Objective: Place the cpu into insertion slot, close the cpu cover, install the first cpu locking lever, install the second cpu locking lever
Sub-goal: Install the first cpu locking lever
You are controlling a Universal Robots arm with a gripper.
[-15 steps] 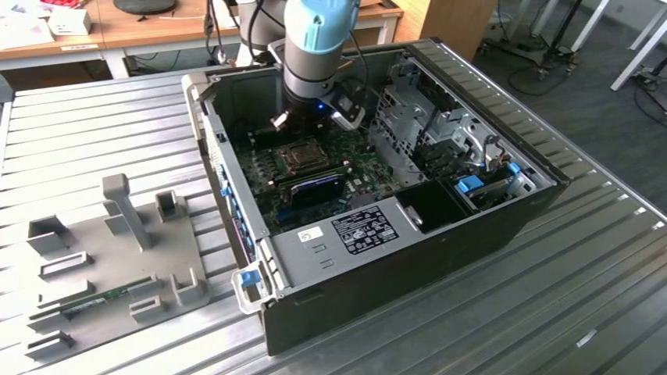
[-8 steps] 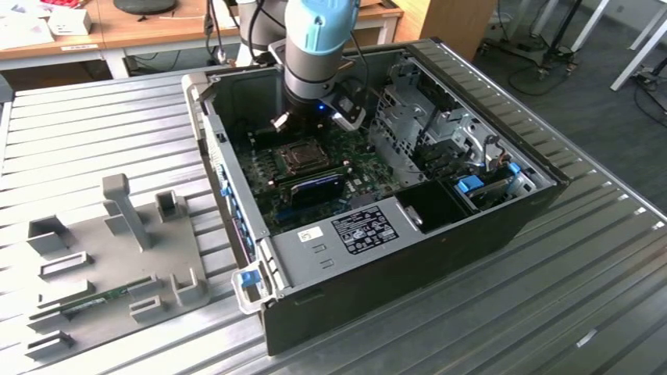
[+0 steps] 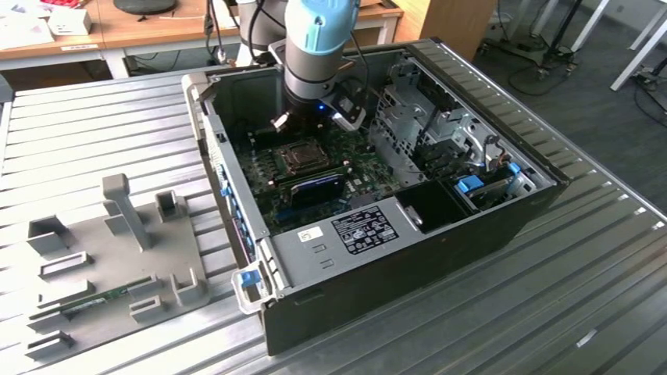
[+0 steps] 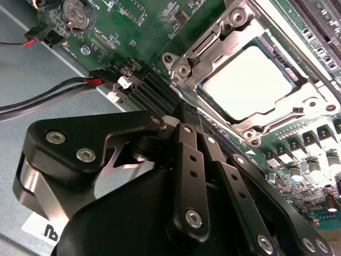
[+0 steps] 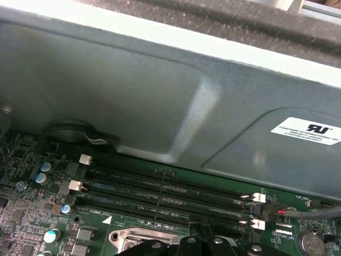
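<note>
- In the exterior view, an open computer case (image 3: 490, 219) lies on its side on a ribbed metal table (image 3: 94, 125), with the green motherboard (image 3: 312, 180) facing up.
- The arm (image 3: 318, 47) reaches down into the case at about 12 o'clock from the insertion slot (image 3: 302, 156), which sits near the middle of the board.
- In the second wrist view, the gripper (image 4: 184, 109) shows as black linkages whose two fingers (image 4: 187, 144) run together to a narrow tip with no gap visible between them; the claw looks closed and holds nothing.
- That tip rests at the edge of the socket, at about 8 o'clock from the cpu (image 4: 248, 88), just over the black memory slots (image 4: 152, 88).
- The cpu, with a pale grey metal top, already lies flat inside the insertion slot (image 4: 242, 128).
- The cpu cover (image 4: 266, 37), a silvery frame, lies down around the chip, so that the top shows through its window.
- Whether the locking levers are latched cannot be told.
- A round coin battery (image 4: 79, 12) sits on the board at about 10 o'clock from the socket, and black cables with a red connector (image 4: 93, 81) run beside the memory slots.
- In the first wrist view, the grey case wall (image 5: 160, 90) stands behind four long memory slots (image 5: 170, 194).
- On the table, at 9 o'clock from the case, a grey fixture tray (image 3: 115, 273) holds upright blocks.
</note>
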